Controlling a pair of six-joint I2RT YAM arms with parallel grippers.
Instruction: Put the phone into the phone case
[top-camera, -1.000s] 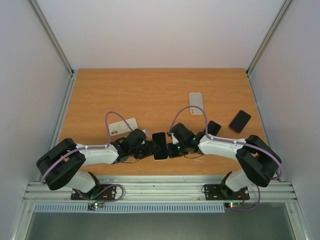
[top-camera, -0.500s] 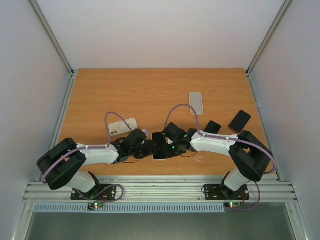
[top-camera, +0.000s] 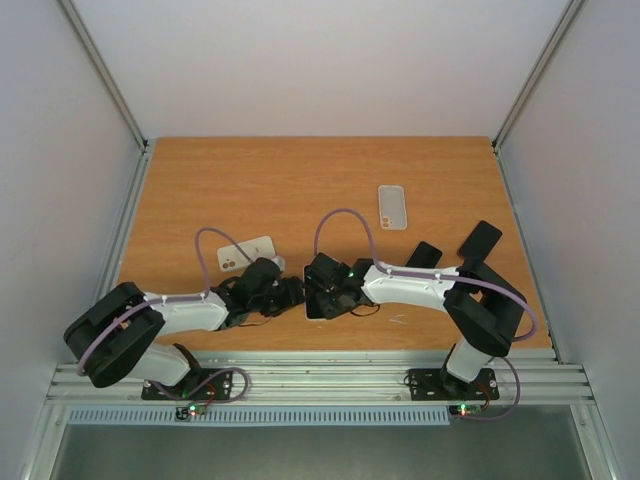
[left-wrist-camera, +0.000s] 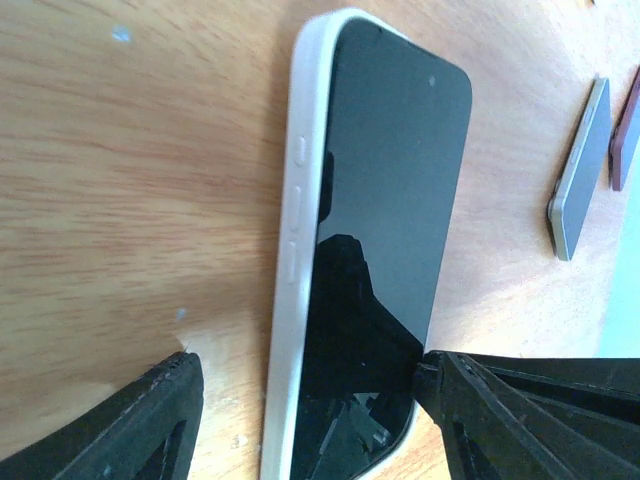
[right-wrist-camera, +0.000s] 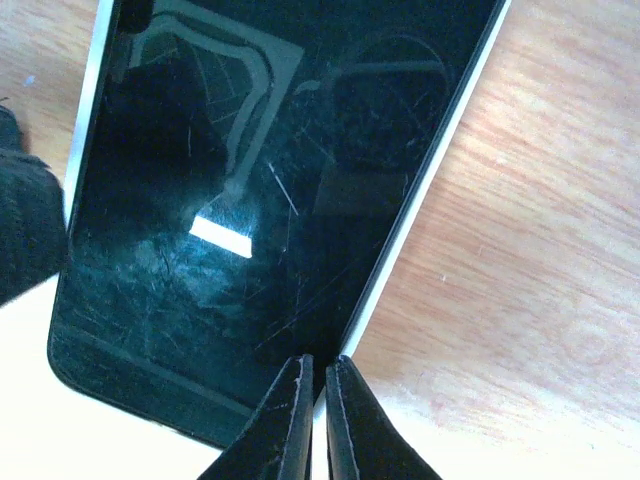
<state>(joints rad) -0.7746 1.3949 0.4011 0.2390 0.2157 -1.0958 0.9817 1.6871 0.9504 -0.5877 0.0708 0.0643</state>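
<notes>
A black-screened phone lies face up in a white case on the wooden table near the front edge. In the top view it is mostly hidden under the two grippers. My left gripper is open and straddles the phone's near end; its right finger touches the phone's edge and the left finger stands clear of it. It shows in the top view. My right gripper is shut, with its tips on the phone's right edge, and shows in the top view.
A clear case lies at mid table. A white phone or case with camera holes lies behind the left arm. A black phone and a dark red one lie on the right. The table's front edge runs just below the grippers.
My right gripper has turned above the phone and now covers most of it. My left arm has drawn back a little to the left.
</notes>
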